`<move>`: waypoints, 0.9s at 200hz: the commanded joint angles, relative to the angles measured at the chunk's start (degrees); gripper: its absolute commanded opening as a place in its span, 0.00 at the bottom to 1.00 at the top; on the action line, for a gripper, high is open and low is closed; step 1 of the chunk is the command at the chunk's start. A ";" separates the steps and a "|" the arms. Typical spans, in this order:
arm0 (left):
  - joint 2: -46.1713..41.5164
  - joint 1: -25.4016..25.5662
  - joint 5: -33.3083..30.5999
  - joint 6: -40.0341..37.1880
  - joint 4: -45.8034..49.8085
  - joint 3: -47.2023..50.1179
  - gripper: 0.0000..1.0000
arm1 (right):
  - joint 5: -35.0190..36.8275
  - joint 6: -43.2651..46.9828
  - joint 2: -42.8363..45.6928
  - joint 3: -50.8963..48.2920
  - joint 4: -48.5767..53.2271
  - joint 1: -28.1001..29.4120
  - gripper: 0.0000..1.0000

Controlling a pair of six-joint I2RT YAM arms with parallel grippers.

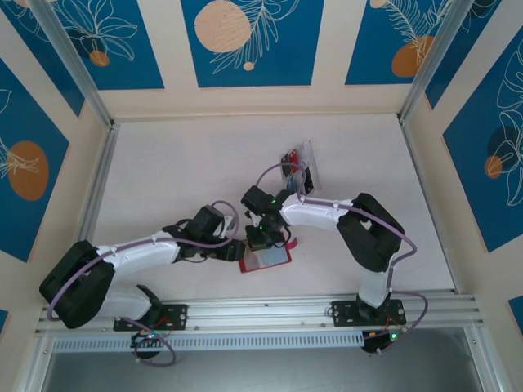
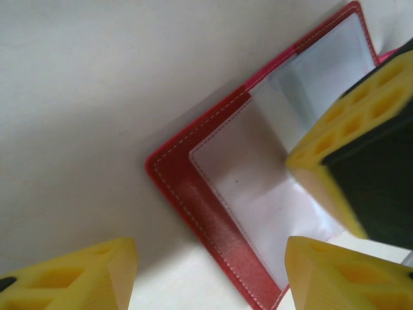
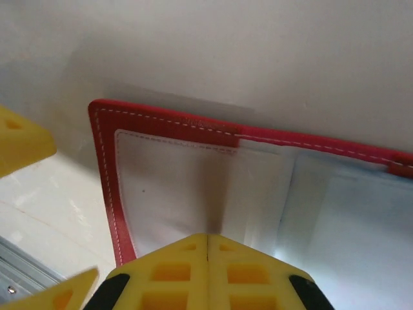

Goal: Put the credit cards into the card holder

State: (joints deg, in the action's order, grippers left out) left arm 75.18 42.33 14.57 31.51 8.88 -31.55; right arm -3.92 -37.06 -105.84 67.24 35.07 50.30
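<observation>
Preparing the holder [image 1: 265,259], lying open at the near middle of the table [image 1: 163,180], for a card, by judgement: pressing on its clear sleeve with the right gripper [image 3: 208,248], fingers pressed together and pinching nothing visible; straddling its left end with the left gripper [image 2: 210,258], fingers spread, contact impossible to tell. Next, probably calling for steadying the holder at the left while reaching far and right to the tray [image 1: 309,155] for the cards [image 1: 290,163]. From above, locating tray and cards; from the wrists, resolving the empty-looking sleeves and the finger stance, too small to read from above.
</observation>
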 commanded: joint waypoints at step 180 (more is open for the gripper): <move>10.61 8.10 -17.21 2.83 3.33 -5.74 0.28 | -10.25 -0.07 -2.49 -1.53 -4.88 -4.33 0.02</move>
State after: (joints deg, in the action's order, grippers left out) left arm 83.59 48.40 1.72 33.45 11.27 -36.73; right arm -14.61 -38.89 -108.90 65.14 27.94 46.41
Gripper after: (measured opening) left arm 0.300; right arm 0.064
